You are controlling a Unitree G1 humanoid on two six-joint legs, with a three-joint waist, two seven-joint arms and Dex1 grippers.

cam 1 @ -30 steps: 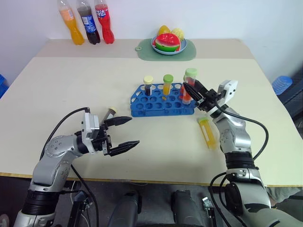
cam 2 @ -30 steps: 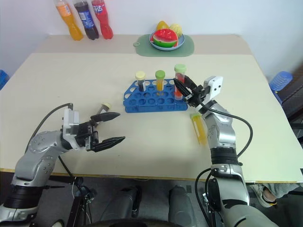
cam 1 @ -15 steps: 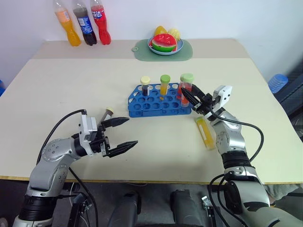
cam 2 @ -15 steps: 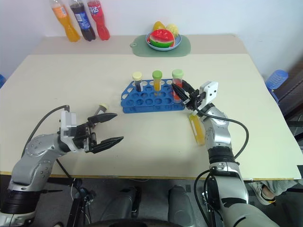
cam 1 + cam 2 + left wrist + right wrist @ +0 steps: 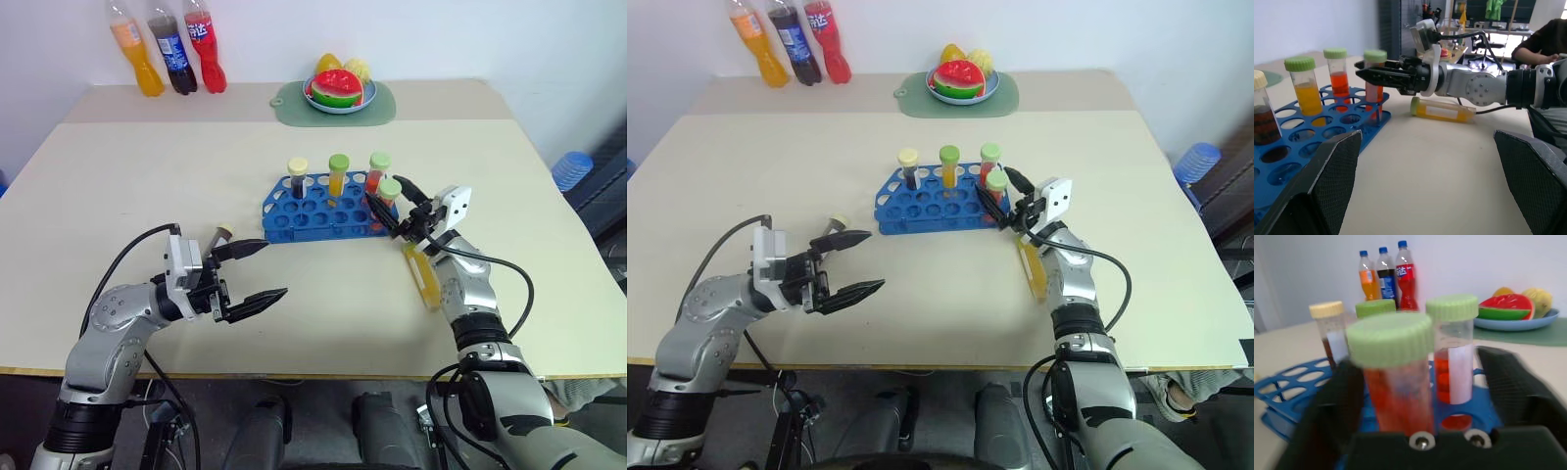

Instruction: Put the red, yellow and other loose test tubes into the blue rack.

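Four capped clear tubes are standing in the bright blue plastic rack (image 5: 328,208) at frame centre; we are seeing our right gripper (image 5: 400,204) spread around the green-capped red tube (image 5: 388,196), its base hidden. Our left gripper (image 5: 257,272) is gaping empty, half hiding a pale-capped tube (image 5: 221,237). A yellow tube (image 5: 424,277) is lying partly behind our right arm.

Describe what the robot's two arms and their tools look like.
Both arms have silver-grey metal shells with black joints. A black cable loops outside each arm toward the wrist, where a white camera block sits. The left tool and the right tool each end in two black, tapered, pointed fingers. Seen up close, the left tool's fingers have a fine textured surface.
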